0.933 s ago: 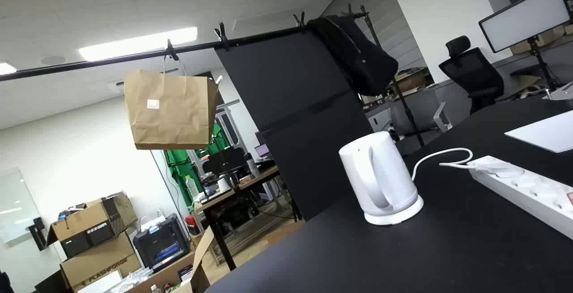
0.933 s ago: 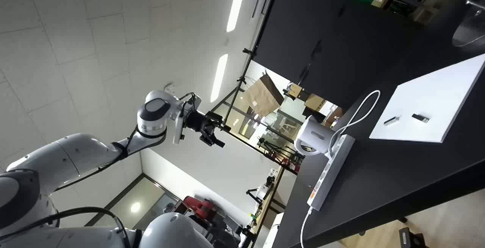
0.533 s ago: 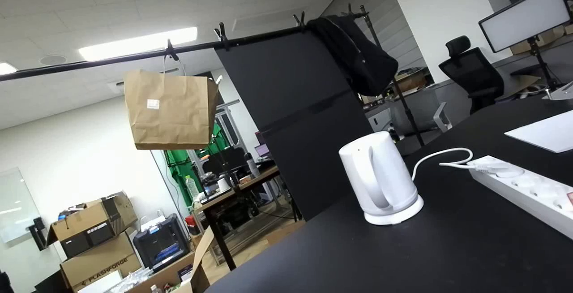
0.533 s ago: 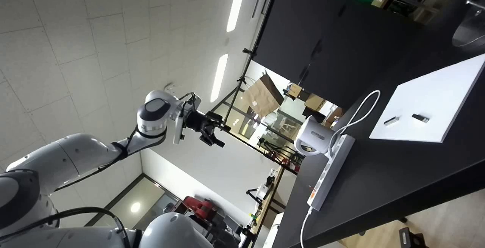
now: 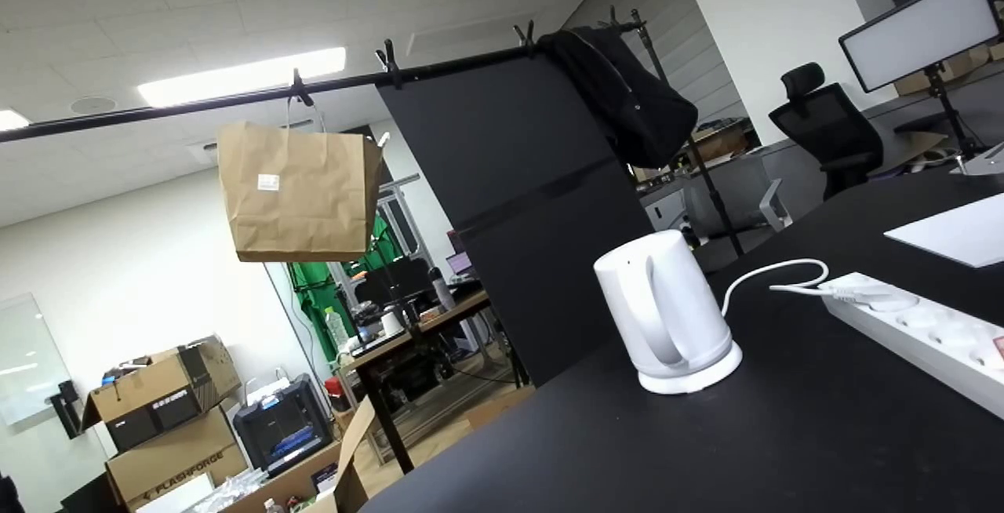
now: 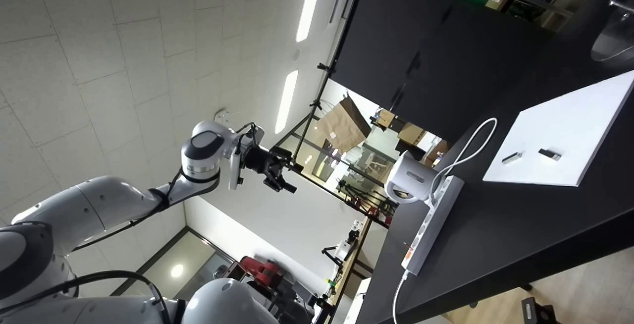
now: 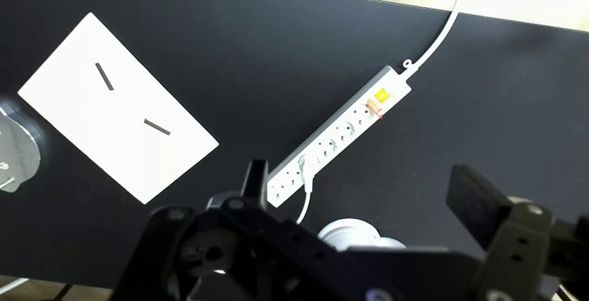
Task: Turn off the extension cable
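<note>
The extension cable (image 7: 338, 136) is a long white power strip lying flat on the black table. It also shows in both exterior views (image 6: 436, 225) (image 5: 918, 334). Its lit yellow switch (image 7: 382, 95) is at the corded end in the wrist view and looks orange in an exterior view (image 6: 409, 253). A small red-orange piece (image 7: 375, 107) lies beside the switch. A white plug (image 7: 309, 168) sits in one socket. My gripper (image 7: 360, 172) is open and empty, high above the table. It also shows raised in an exterior view (image 6: 294, 179), well apart from the strip.
A white kettle (image 6: 413, 175) stands beside the strip, also seen in an exterior view (image 5: 698, 301) and partly behind my gripper in the wrist view (image 7: 347, 233). A white board (image 7: 119, 107) with two small dark bars lies nearby. A grey rounded base (image 7: 16, 149) is at the left edge.
The arm and gripper have shifted very slightly right and down in an exterior view. The gripper stays open. The strip, kettle and board have not moved.
</note>
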`<state>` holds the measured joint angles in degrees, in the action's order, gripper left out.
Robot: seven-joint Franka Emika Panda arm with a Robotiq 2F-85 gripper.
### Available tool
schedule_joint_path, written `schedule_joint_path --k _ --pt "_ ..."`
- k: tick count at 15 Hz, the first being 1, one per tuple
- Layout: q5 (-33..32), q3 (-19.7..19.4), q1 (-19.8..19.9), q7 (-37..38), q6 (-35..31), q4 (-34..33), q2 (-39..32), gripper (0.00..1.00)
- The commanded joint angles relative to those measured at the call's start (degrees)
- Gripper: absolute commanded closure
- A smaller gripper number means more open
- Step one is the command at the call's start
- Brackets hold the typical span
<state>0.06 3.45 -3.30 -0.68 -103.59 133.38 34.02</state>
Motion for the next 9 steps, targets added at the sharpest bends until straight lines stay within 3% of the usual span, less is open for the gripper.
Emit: schedule_joint_path --k 1,7,8,9 --pt "-1.6 2.9 0.5 5.4 -2.2 2.9 1.2 0.00" --pt "5.7 4.7 -3.6 6.6 -13.4 11.5 2.8 0.00" --pt "7.2 4.9 -4.3 6.6 -16.3 13.1 2.9 0.25" --pt "8.5 4.9 -5.0 6.4 -18.8 14.4 2.8 0.25"
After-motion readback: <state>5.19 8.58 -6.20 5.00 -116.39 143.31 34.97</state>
